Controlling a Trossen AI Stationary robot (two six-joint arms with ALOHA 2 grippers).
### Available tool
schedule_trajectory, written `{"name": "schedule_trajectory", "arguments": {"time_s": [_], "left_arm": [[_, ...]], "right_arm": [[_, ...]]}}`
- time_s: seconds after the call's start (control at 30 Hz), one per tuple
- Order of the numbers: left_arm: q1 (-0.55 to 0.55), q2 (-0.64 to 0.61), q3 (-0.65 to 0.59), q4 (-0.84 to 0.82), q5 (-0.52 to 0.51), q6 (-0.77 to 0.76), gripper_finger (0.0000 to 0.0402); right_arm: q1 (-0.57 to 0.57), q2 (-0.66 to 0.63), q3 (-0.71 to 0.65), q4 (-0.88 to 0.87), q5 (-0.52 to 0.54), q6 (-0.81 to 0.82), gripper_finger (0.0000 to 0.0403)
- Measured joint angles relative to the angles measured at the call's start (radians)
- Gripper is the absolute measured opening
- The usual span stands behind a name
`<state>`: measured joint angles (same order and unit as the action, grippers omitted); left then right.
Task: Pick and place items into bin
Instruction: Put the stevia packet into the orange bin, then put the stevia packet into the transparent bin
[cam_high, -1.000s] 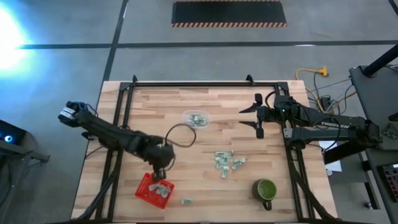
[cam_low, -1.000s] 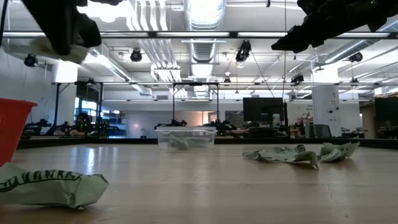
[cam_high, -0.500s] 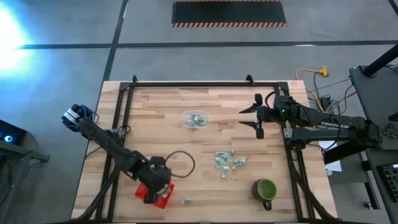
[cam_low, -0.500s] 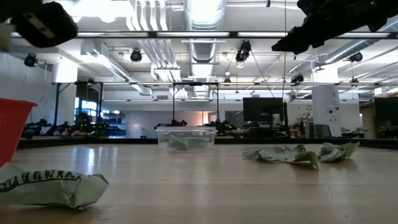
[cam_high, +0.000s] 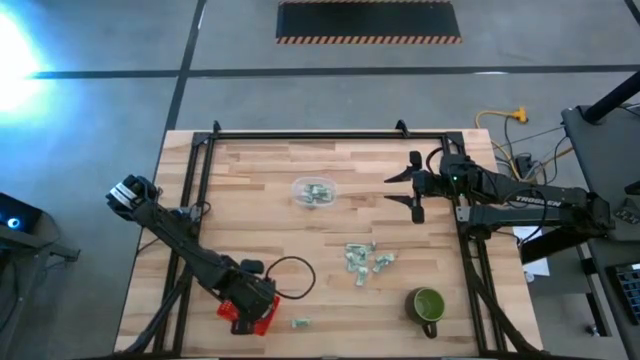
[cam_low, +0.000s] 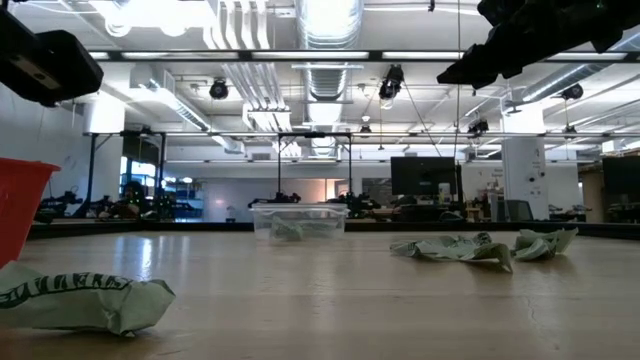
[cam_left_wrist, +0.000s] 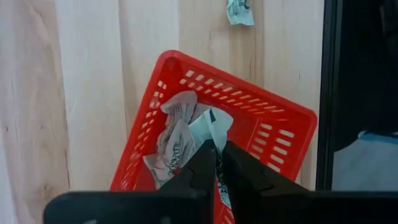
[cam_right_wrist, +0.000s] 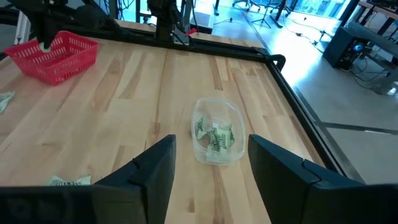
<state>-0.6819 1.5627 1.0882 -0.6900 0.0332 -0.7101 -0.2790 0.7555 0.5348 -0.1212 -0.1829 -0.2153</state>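
The left gripper (cam_left_wrist: 217, 163) hangs over the red bin (cam_left_wrist: 267, 132), its fingers (cam_left_wrist: 202, 163) pressed close with only a thin gap, the tips right at a pale wrapper; whether they pinch it cannot be told. In the bin lie a few crumpled items (cam_left_wrist: 177, 134), white with green print, bunched toward one side of the basket floor. Seen from above, the bin (cam_high: 241, 315) sits near the table's front edge on the left, mostly hidden under the gripper (cam_high: 252, 298). One loose item (cam_high: 300, 323) lies on the wood just beside the bin.

Farther out, a cluster of items (cam_high: 364, 260) is scattered mid-table, and a clear tub (cam_high: 314, 190) toward the back holds a few more. A green mug (cam_high: 428, 304) stands near the front right; what it holds cannot be told.

The right gripper (cam_high: 413, 188) waits above the table's right back part, jaws partly open, the clear tub (cam_right_wrist: 216, 129) in front of it.
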Motion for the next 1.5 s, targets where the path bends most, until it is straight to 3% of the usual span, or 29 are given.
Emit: {"name": "schedule_trajectory", "arguments": {"time_s": [0.3,0.37,0.5,0.6,1.03,1.5], "left_arm": [[0.001,0.000,0.000,-0.008,-0.013,-0.018,0.0079],[0.001,0.000,0.001,-0.011,-0.008,-0.011,0.0085],[0.009,-0.019,0.020,-0.072,-0.025,0.070,0.0088],[0.017,-0.045,0.022,-0.120,-0.129,0.145,0.0088],[0.023,-0.186,0.016,-0.159,-0.645,0.358,0.0089],[0.022,-0.193,0.008,-0.157,-0.924,0.412,0.0089]], "right_arm": [[0.000,0.000,-0.011,0.001,-0.016,0.010,0.0192],[0.000,0.002,-0.024,0.000,-0.065,0.014,0.0192],[0.000,0.037,-0.040,0.000,-0.258,0.015,0.0192],[0.007,0.087,-0.047,0.000,-0.338,0.031,0.0192],[0.052,0.411,-0.048,0.007,-0.341,0.049,0.0192],[0.124,0.595,-0.047,0.090,-0.338,0.086,0.0166]]}}
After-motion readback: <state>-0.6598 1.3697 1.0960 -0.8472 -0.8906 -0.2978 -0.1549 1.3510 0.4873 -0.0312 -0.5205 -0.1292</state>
